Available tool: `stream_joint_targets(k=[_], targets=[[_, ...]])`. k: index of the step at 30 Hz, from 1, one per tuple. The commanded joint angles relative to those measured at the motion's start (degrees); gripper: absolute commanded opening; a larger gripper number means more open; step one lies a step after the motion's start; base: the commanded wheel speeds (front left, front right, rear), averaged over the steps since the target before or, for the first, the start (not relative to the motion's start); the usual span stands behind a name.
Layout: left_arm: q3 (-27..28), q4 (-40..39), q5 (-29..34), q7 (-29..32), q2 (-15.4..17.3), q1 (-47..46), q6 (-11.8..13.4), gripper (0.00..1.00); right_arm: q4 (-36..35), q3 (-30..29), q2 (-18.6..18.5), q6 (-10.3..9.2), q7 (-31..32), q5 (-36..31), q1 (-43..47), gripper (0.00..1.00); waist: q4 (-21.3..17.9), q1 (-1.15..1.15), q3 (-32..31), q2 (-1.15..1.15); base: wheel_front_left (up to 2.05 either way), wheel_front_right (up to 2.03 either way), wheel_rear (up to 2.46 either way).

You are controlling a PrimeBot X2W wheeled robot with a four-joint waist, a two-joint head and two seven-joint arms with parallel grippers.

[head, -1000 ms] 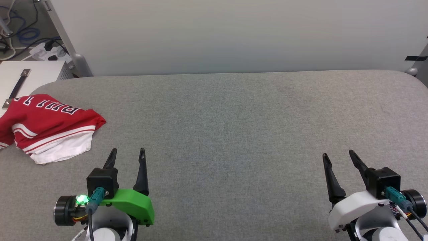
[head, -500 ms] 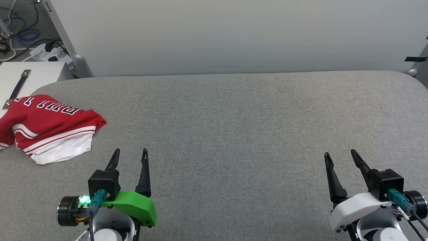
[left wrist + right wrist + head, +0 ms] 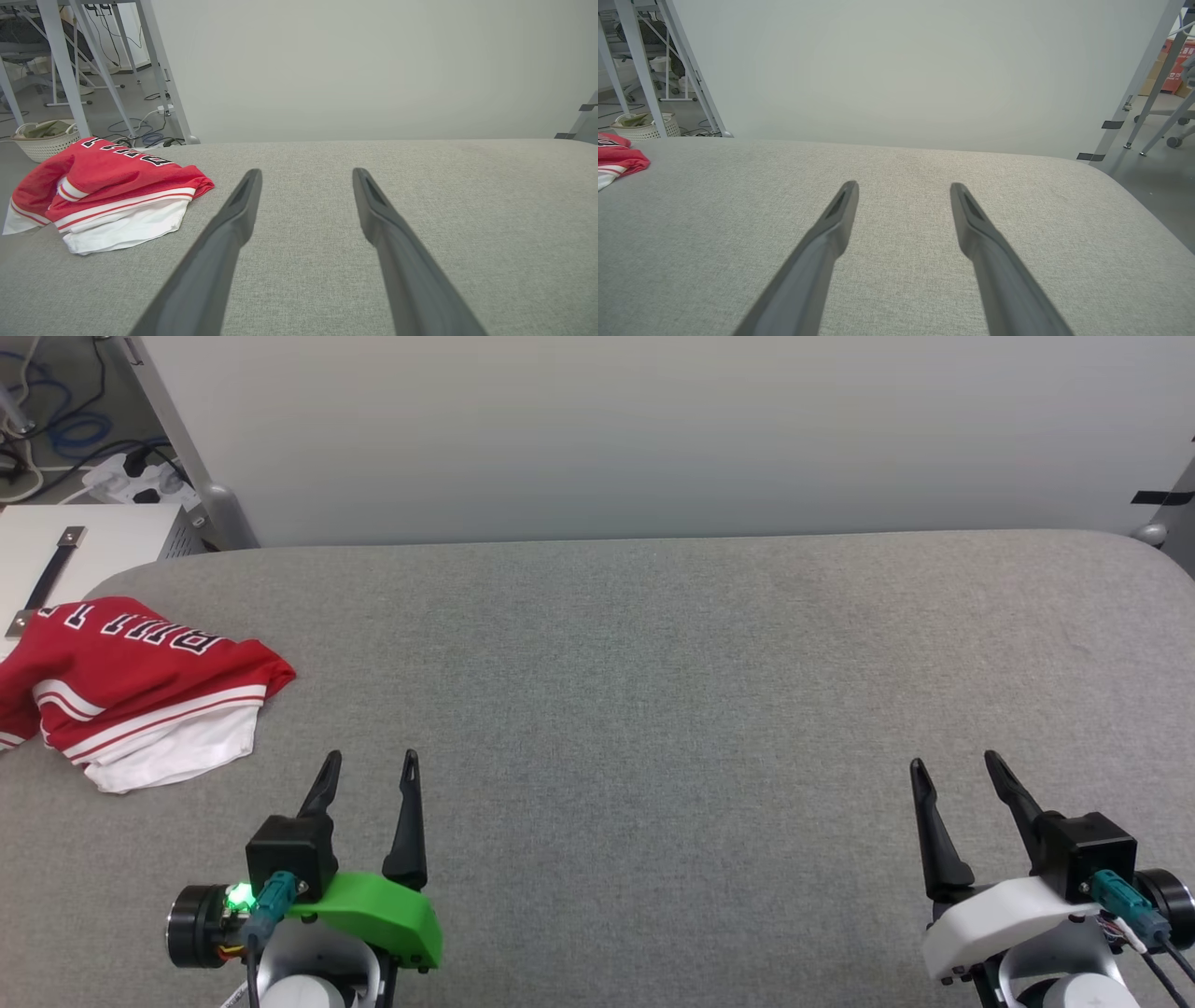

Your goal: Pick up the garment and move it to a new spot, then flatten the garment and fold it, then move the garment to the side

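From the head we look forward and steeply down over the grey tabletop [image 3: 653,653]. The left hand [image 3: 372,756] sits at lower left, the right hand [image 3: 954,761] at lower right, and a pale wall [image 3: 653,429] runs along the top. Our 2 wrist cameras sit low, close above the fabric, each looking along its own fingers [image 3: 224,242] toward that wall. All 3 views share the tabletop's far edge and the garment [image 3: 140,691], which is near in the left wrist view and at the left margin of the right wrist view.

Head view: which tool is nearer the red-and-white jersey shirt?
The left tool, green-mounted, near the red-and-white jersey shirt; the white-mounted right tool is far across.
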Motion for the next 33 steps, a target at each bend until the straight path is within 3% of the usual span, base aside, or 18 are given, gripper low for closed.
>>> stream_joint_targets(k=[1, 23, 33], targets=[[-0.2, 0.2, -0.5, -0.6, -0.1, 1.0, -0.2, 1.00, 0.0, -0.1, 0.1, -0.02, -0.6, 0.5, 0.6, 1.00, 0.0, 0.00, 0.0, 0.00, 0.00, 0.00, 0.00], [-1.2, 1.6, -2.3, -3.2, -0.2, 1.4, -0.7, 1.00, 0.0, -0.1, 0.1, -0.03, -3.2, 1.8, 1.1, 1.00, 0.2, 0.00, 0.1, 0.00, 0.00, 0.00, 0.00], [-1.4, 2.6, -3.1, -4.4, -0.2, 1.5, -0.8, 1.00, 0.2, 0.7, 0.1, -0.03, -4.4, 2.0, 1.7, 1.00, 2.4, 0.00, 0.1, 0.00, 0.00, 0.00, 0.00]])
